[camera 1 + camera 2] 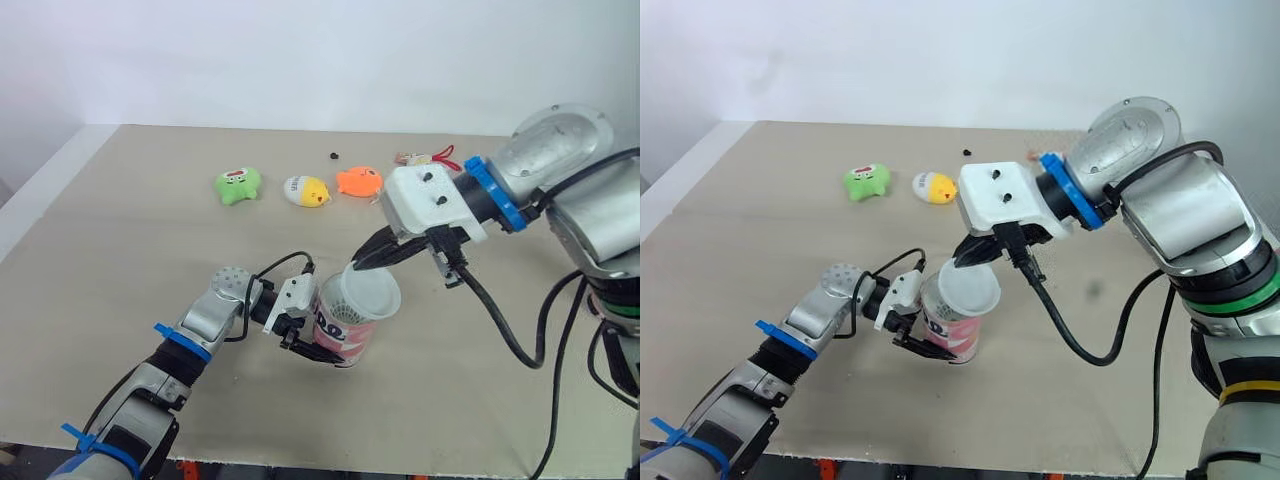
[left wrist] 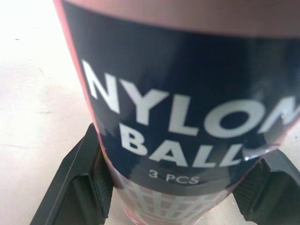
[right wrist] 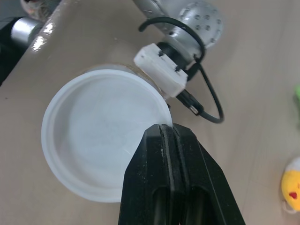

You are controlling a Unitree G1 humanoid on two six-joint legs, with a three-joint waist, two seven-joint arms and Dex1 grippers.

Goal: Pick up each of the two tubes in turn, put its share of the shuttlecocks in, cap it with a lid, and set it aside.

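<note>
And there it was, lower centre of the frame: the tube (image 1: 345, 338), pink with a dark label, stood close to upright with a slight lean, on or just above the beige counter (image 1: 120, 250); from here I could not tell which. The left gripper (image 1: 318, 345) reached in from the lower left and had the tube low on its body. Its two black fingers (image 2: 77, 185) were spread to the tube's width and pressed on either side, with the label reading "NYLON BALL 3 PCS" square between them in the left wrist view. A bit of white netting showed just inside the tube's mouth. From the right of the frame came the right gripper (image 3: 172, 131). Its fingers (image 3: 159, 154) were squeezed tight together, pinching the rim of the white lid (image 1: 372, 293), and the lid's hollow side faced the wrist camera. The lid sat right at the mouth of the tube, cocked at an angle, its far edge sticking out past the tube toward the right. Whether any part of it had gone onto the rim, I could not say. Well apart from all that, a row of small toys lay across the upper middle of the frame: a green toy (image 1: 238, 185) on the left, a yellow and white toy (image 1: 307, 190) next to it, and an orange toy (image 1: 358, 181) just beside that. A tiny black speck (image 1: 334, 155) lay a little beyond them.
</note>
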